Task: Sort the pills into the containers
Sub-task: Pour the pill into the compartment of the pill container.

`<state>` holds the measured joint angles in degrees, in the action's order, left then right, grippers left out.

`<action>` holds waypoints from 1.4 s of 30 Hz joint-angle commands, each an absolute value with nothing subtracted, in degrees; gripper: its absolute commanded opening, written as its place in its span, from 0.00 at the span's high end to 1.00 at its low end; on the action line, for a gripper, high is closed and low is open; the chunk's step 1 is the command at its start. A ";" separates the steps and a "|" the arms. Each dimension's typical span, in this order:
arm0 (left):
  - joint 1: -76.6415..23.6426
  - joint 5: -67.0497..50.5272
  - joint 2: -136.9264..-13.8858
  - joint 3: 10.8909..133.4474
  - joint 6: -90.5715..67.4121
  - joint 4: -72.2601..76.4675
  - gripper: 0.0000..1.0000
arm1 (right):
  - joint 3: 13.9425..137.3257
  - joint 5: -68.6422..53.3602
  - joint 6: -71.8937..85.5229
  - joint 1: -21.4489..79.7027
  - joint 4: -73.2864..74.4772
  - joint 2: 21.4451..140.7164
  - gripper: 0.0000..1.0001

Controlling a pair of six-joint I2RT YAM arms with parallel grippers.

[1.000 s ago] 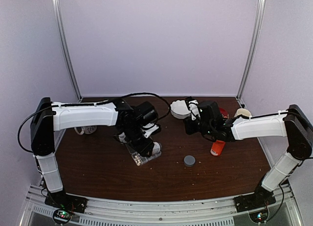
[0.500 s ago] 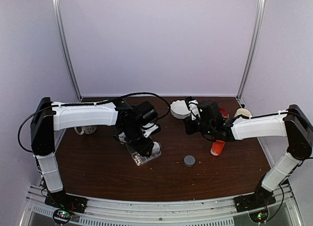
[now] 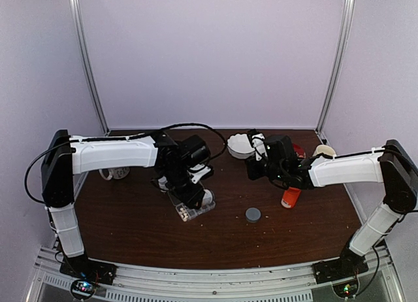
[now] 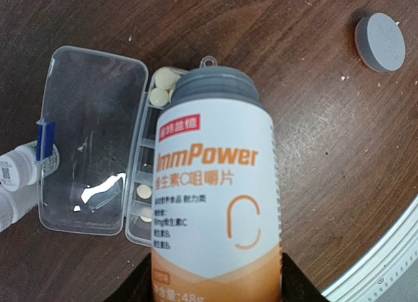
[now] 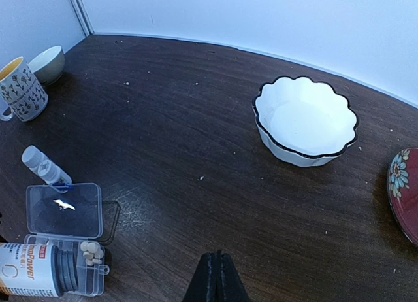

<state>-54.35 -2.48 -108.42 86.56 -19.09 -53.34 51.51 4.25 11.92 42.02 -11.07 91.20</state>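
Pills (image 4: 163, 86): several pale tablets lie in the end compartment of the organizer box (image 4: 85, 138), right at the mouth of the ImmPower bottle (image 4: 215, 184). Two more sit in compartments nearer the tool. Left gripper (image 4: 219, 285) clamps the bottle's lower end, with the bottle tipped over the box. Box lid is folded back to this gripper's left. Grey cap (image 4: 381, 40) lies well ahead, to the right. Right gripper (image 5: 217, 276): fingers pressed together, nothing between them. White bowl (image 5: 305, 119) sits ahead of it, to the right.
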 commanded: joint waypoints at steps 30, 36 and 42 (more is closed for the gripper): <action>-54.59 -1.89 -109.07 87.43 -19.43 -53.85 1.00 | 53.31 3.93 11.34 42.27 -10.89 91.85 1.00; -55.03 -2.16 -108.56 88.05 -19.48 -54.13 1.00 | 53.26 3.97 11.34 42.28 -10.88 91.82 1.00; -55.35 -1.00 -107.17 89.89 -19.60 -56.60 1.00 | 53.21 3.98 11.34 42.28 -10.86 91.67 1.00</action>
<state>-54.85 -1.76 -109.43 88.75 -19.27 -57.25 51.53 4.23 11.90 42.04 -10.90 91.20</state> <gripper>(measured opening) 0.531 0.006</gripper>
